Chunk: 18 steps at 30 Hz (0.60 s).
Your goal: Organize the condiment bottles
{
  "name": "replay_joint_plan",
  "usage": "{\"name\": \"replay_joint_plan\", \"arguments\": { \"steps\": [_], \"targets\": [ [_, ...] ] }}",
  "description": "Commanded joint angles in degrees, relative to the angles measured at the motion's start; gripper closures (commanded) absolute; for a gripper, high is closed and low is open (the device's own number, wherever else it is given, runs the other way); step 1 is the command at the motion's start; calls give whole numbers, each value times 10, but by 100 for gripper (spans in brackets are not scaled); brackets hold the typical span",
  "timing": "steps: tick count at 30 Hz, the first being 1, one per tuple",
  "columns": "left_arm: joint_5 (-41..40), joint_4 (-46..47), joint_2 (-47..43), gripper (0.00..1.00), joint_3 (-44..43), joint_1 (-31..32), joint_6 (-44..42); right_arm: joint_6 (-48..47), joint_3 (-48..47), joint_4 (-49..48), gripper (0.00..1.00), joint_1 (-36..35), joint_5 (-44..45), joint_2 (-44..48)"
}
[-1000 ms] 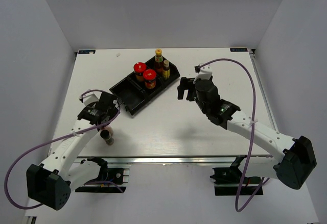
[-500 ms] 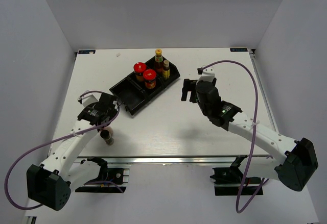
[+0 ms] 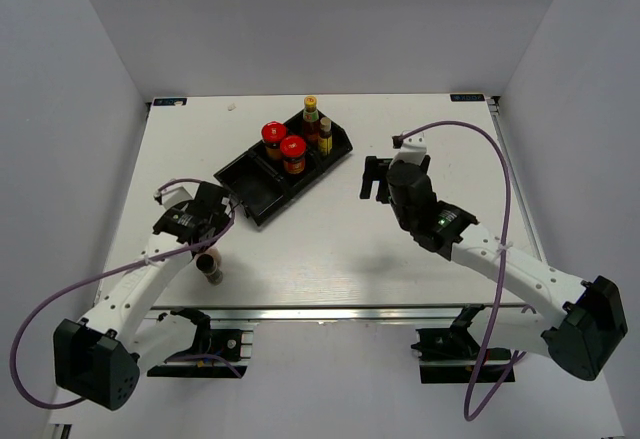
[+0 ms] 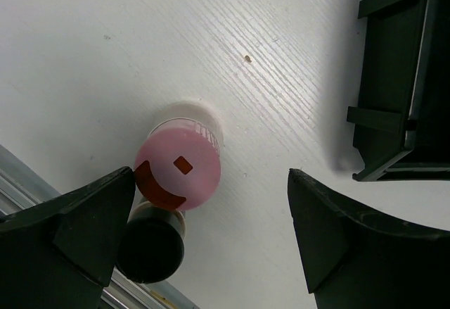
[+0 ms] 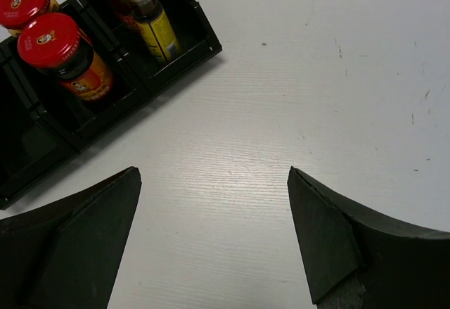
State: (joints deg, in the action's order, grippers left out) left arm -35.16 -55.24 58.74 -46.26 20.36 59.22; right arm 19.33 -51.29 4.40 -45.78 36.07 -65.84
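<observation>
Two red-lidded jars (image 3: 283,146) (image 5: 54,43) stand in the middle compartment of the black tray (image 3: 243,184), and two slim sauce bottles (image 3: 318,125) (image 5: 150,15) in its far compartment. A pink-capped bottle (image 4: 178,173) and a dark-capped bottle (image 4: 151,246) stand together near the table's front edge, left of centre (image 3: 210,268). My left gripper (image 3: 206,221) (image 4: 214,214) hovers open above the table with the pink cap just inside its left finger, not gripped. My right gripper (image 3: 375,177) (image 5: 212,182) is open over bare table, right of the tray.
The tray's near compartment (image 4: 401,98) holds nothing and lies just right of my left gripper. The table's metal front edge (image 4: 42,196) runs close in front of the two loose bottles. White walls enclose the table on three sides.
My right arm has drawn back to the right, away from the tray. My left gripper has stayed almost in place over the two loose bottles.
</observation>
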Motion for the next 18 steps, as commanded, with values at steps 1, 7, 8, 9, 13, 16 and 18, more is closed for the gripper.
{"name": "replay_joint_plan", "arguments": {
  "steps": [1,7,8,9,13,16,18],
  "targets": [
    [6,1,9,2,-16,-3,-5,2,4,-9,11,-1,29,19],
    [-9,-31,23,2,-18,-4,20,-3,8,-13,11,-1,42,19],
    [-9,-30,23,2,-14,-4,20,-3,8,-13,11,-1,41,19],
    [-11,-23,24,2,-12,-4,17,-3,8,-12,11,-1,42,18],
    [-4,-6,40,3,-3,-5,12,-3,8,-10,11,-1,45,19],
    [-4,11,50,11,0,-5,5,-3,10,-9,11,-1,44,23],
    [-2,22,52,15,4,-7,0,-3,13,-9,11,-1,45,26]
  ]
}}
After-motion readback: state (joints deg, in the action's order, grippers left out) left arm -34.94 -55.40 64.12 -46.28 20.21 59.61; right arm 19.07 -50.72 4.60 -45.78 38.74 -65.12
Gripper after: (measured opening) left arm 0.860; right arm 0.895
